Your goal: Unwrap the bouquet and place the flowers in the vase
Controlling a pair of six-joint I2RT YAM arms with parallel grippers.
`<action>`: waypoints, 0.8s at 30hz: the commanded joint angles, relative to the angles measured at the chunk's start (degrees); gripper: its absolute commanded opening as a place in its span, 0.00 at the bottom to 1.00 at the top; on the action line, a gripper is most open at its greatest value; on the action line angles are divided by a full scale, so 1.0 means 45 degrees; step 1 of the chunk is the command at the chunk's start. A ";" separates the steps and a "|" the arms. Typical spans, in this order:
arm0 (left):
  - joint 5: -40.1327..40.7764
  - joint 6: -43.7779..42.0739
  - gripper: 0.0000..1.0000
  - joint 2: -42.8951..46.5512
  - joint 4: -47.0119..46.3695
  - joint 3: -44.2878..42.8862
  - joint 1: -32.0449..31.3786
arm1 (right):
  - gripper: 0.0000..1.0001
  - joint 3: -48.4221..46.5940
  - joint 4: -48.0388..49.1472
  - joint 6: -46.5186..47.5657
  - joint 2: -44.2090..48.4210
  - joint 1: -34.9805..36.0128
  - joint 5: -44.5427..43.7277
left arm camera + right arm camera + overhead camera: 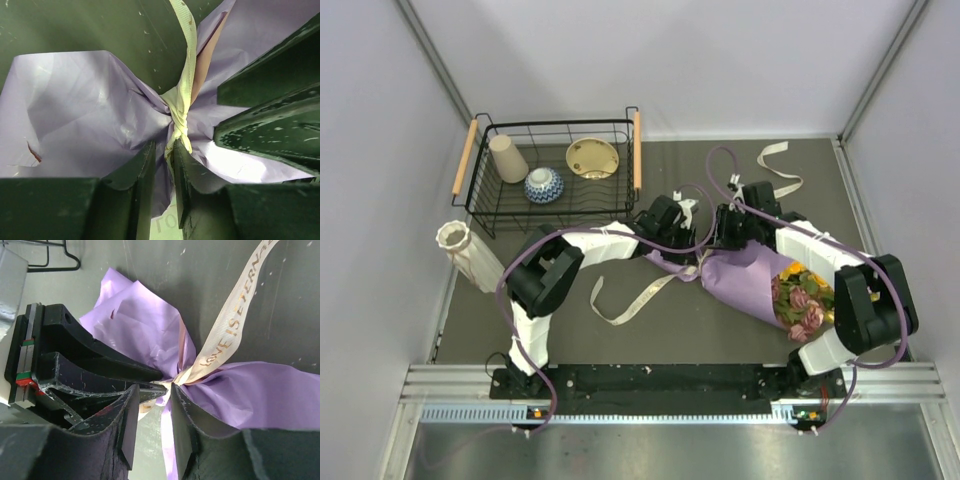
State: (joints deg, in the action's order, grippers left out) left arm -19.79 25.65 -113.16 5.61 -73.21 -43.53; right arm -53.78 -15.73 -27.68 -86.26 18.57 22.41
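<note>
Progress: early, on my read; nothing unwrapped, nothing in the vase.

Bouquet (745, 280) lies on its side on the table (650, 180), running from centre to 4 o'clock; lilac paper closed round the stems; flowers (802, 300) poke out of the wide end at 4 o'clock, beside my right arm's base; neck is tied by the ribbon (180, 117), knot intact, one tail trailing to 7 o'clock.

Both arms meet at that knot; left gripper (163, 147) comes in from 9 o'clock, jaws nearly together and pinching the ribbon at the knot; right gripper (155, 392) comes from the right, jaws narrowly apart around a strip of paper below the knot; can't tell if it's clamped.

Left to do: untie, open the paper, lift the stems out, carry them to the vase.

Containers:
- Wire basket (560, 122) at 10–11 o'clock holds a beige cup (507, 158), a blue-and-white bowl (543, 185) and a yellowish dish (592, 157).
- Vase (470, 255) at 9 o'clock, outside the basket by its near corner, well apart from the bouquet; no stems in it.
- Loose ribbon scrap (780, 165) at 1 o'clock.
</note>
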 commanded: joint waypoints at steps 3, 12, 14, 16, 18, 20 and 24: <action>0.0394 0.0081 0.18 0.0245 -0.0464 0.0526 0.0024 | 0.26 -0.0841 0.0234 0.0018 0.0163 0.0307 -0.0292; 0.0531 -0.0016 0.13 0.0519 -0.0523 0.0839 0.0024 | 0.22 -0.0550 -0.0040 0.0136 0.0086 0.0580 -0.0411; 0.0434 0.0081 0.13 0.0596 -0.0620 0.0897 0.0024 | 0.22 -0.0276 -0.0040 0.0155 0.0184 0.0775 -0.0313; 0.0278 0.0159 0.13 0.0636 -0.0718 0.0917 0.0024 | 0.22 -0.0043 -0.0099 0.0155 0.0204 0.1086 -0.0352; 0.0238 0.0179 0.13 0.0597 -0.0719 0.0878 0.0024 | 0.22 0.0114 -0.0080 0.0020 0.0223 0.1225 -0.0507; 0.0257 0.0237 0.13 0.0538 -0.0719 0.0800 0.0024 | 0.22 0.0465 0.0153 -0.0098 0.0184 0.1284 -0.0567; 0.0043 0.0433 0.14 0.0636 -0.0894 0.0800 0.0024 | 0.22 0.0973 0.0369 -0.0430 0.0087 0.1265 -0.0898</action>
State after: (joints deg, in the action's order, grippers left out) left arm -19.27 27.14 -112.44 1.61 -70.39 -43.55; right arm -50.87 -15.88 -28.36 -87.00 23.90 20.43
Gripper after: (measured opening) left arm 0.133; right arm 0.218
